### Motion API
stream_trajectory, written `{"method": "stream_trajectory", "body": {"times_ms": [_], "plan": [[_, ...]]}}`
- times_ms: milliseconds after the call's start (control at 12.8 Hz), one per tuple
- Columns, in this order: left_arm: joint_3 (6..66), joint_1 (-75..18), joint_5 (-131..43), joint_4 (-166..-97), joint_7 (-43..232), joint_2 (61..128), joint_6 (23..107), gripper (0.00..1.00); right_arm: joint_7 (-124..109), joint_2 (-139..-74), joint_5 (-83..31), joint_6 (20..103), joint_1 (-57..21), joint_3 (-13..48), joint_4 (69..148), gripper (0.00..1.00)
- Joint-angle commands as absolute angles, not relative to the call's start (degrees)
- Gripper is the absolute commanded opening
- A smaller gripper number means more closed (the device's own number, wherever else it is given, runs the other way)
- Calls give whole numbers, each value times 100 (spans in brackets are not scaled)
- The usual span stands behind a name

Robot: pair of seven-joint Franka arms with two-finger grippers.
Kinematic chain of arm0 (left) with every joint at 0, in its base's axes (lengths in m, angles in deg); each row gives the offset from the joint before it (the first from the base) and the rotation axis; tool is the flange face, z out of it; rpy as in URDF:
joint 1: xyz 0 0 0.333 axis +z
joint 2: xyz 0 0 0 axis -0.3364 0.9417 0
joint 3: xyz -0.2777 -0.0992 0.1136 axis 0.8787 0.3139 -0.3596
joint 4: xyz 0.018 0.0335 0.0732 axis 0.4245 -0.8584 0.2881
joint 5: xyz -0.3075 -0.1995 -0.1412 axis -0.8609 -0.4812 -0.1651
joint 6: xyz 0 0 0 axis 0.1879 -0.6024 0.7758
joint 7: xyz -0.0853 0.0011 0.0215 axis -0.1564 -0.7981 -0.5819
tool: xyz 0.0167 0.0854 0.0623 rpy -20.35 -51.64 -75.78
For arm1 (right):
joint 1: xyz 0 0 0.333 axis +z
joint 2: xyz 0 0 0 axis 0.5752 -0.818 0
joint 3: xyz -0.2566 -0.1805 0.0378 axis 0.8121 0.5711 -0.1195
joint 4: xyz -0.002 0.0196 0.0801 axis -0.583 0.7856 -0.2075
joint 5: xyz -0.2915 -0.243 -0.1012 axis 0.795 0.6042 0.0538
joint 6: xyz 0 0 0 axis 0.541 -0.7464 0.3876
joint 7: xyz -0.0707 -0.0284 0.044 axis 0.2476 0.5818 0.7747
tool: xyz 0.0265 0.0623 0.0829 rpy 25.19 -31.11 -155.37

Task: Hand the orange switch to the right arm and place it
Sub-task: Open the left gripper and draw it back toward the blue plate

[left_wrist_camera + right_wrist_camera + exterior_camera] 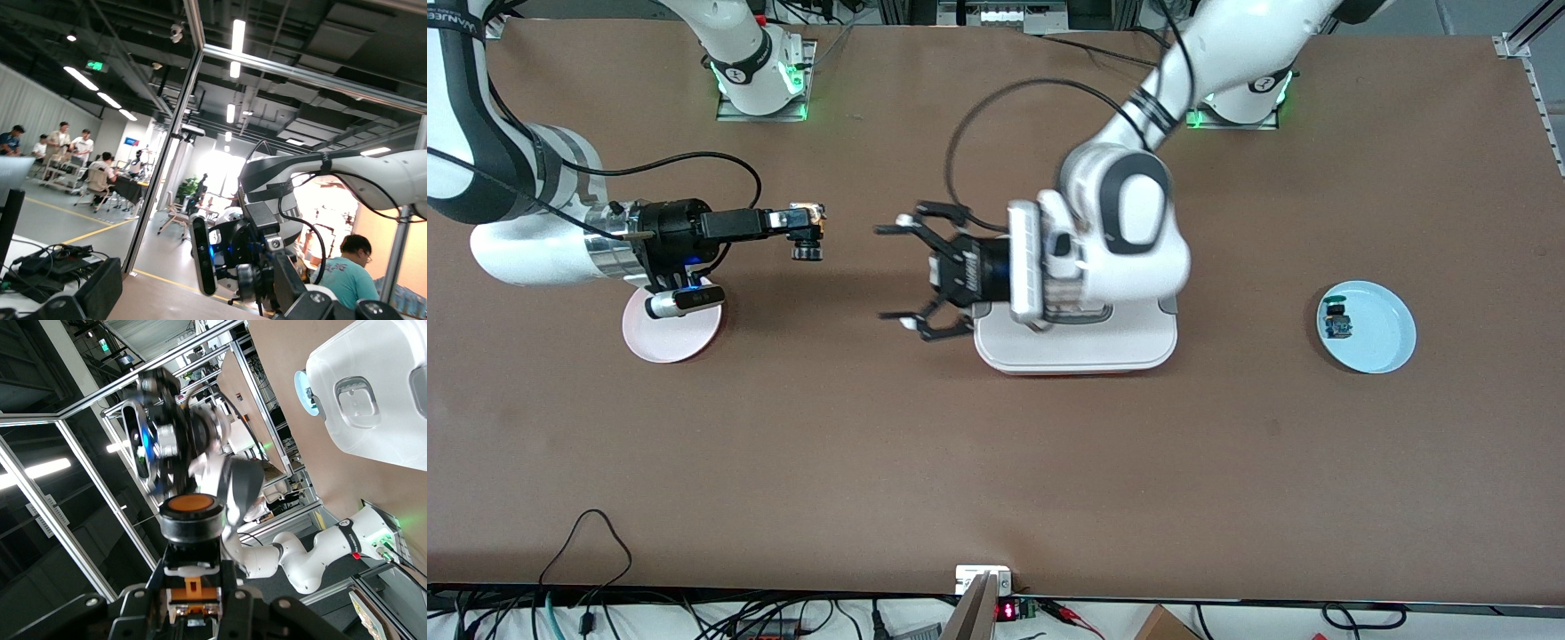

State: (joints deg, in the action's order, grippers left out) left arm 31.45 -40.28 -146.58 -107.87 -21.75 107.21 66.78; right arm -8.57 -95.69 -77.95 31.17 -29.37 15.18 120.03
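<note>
My front camera looks steeply down on the whole tabletop (996, 462) from across it, arm bases along the frame's top. Both wrist cameras look sideways, level with each other: the left wrist view frames the right gripper (263, 283) close; the right's frames the left gripper (163, 443).

A brown matte tabletop (996, 462) fills the front view. Long white ceiling strip lights (237, 40) glow above seated people (100, 177) at lower left.

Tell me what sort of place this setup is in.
Probably a robotics lab in an open-plan office or workshop. Two white robot arms are bolted to a brown table; the left wrist view shows an aluminium frame post, ceiling strip lights and people seated at desks.
</note>
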Motion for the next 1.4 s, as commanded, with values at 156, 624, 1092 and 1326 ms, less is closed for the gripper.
{"method": "stream_trajectory", "body": {"times_ms": [156, 624, 1092, 1326], "plan": [[3231, -2505, -13046, -10968, -2353, 10874, 4456, 100, -947, -9588, -7539, 2869, -3326, 1479, 11960, 14], [3213, -632, -10452, -10889, -2362, 11067, 2705, 100, -1578, -9509, -5545, 2773, -3757, 1487, 11951, 14], [2670, 214, -8896, -10126, -2309, 11181, 2730, 100, -2930, -9500, -3105, 3061, -3872, 1487, 11942, 8], [2169, 249, -8385, -9924, -2309, 11129, 2730, 100, -4115, -9509, -1679, 3526, -3863, 1487, 11951, 5]]}}
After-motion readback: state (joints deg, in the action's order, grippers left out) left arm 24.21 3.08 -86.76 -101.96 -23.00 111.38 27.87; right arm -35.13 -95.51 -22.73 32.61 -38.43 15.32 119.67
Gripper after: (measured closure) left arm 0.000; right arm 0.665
